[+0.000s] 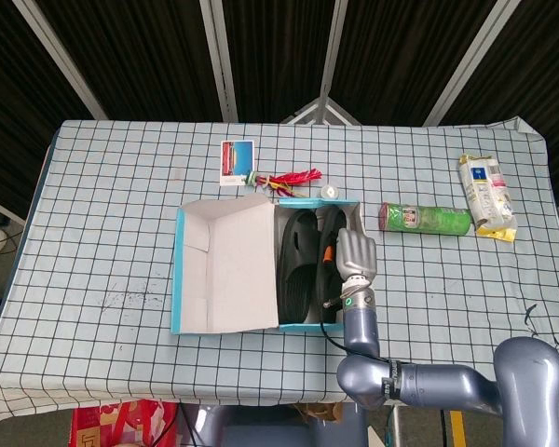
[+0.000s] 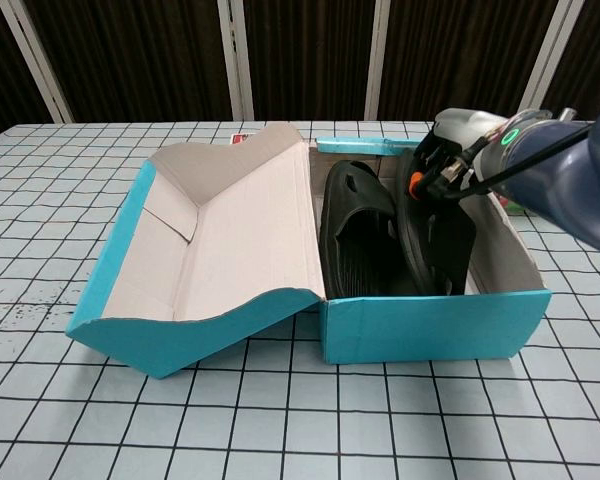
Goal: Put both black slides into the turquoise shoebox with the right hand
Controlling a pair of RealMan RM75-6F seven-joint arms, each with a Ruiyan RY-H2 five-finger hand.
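The right hand [image 1: 355, 256] hangs over the right half of the shoebox [image 2: 430, 330], its fingers [image 1: 351, 244] pointing away from the robot and lying against the upper edge of one slide [image 2: 442, 240]; whether they actually clasp it cannot be told, though the chest view shows the hand's orange-tipped thumb at that slide. That slide stands on its side, tilted against the box's right wall, and the other slide [image 2: 355, 235] lies flatter just beside it on the left, so both sit inside the box with little spare room between them and the walls. The lid [image 1: 228, 270] lies flipped open to the left, its pale inner face up, taking up the tabletop [image 1: 102, 205] left of the box. The box's near wall stands well back from the tabletop's near edge, and the checked cloth is bare on the far left and at the near right. Behind the box, near its far wall, lie a small card [image 1: 238, 162], a red tassel [image 1: 293, 179] and a small round piece [image 1: 331, 192]. To the right, apart from the box, a green can [image 1: 426, 220] lies on its side, and a yellow-white packet [image 1: 487, 196] lies near the right edge; their printing is too small to read. The left hand is out of sight.
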